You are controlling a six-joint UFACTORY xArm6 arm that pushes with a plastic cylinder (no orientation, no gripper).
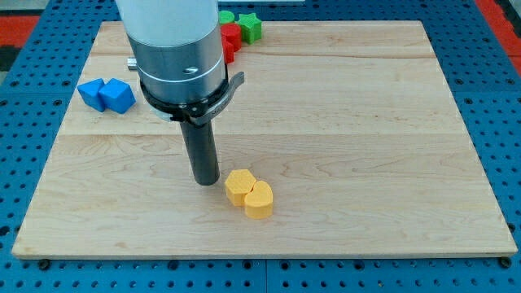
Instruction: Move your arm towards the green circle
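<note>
Camera view: my tip (205, 181) rests on the table (366, 122), just left of two yellow blocks (250, 193); this tool holds nothing. The green circle (225, 17), half hidden at the top, looks light, rigid; push its side.

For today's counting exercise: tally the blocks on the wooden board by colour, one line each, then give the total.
Blue: 2
Yellow: 2
Red: 2 visible, partly hidden by the arm
Green: 2
Total: 8
</note>
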